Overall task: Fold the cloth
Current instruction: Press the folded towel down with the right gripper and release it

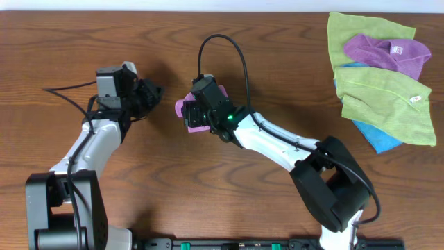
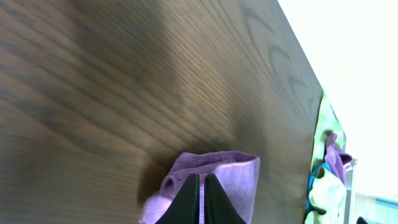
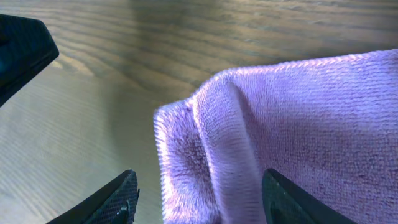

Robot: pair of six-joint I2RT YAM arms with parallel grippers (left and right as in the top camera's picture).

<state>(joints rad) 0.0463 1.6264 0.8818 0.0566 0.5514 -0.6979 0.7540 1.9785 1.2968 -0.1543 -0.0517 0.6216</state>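
A small lilac cloth lies bunched on the wooden table, mostly under my right gripper. In the right wrist view the cloth fills the right side, with a raised fold along its left edge. My right gripper is open, its fingers straddling that fold. My left gripper sits just left of the cloth, apart from it. In the left wrist view its fingers are shut together and empty, pointing at the cloth. The left gripper's dark tip also shows in the right wrist view.
A pile of cloths, green, purple and blue, lies at the table's far right corner, and it also shows in the left wrist view. The right arm's cable loops above the cloth.
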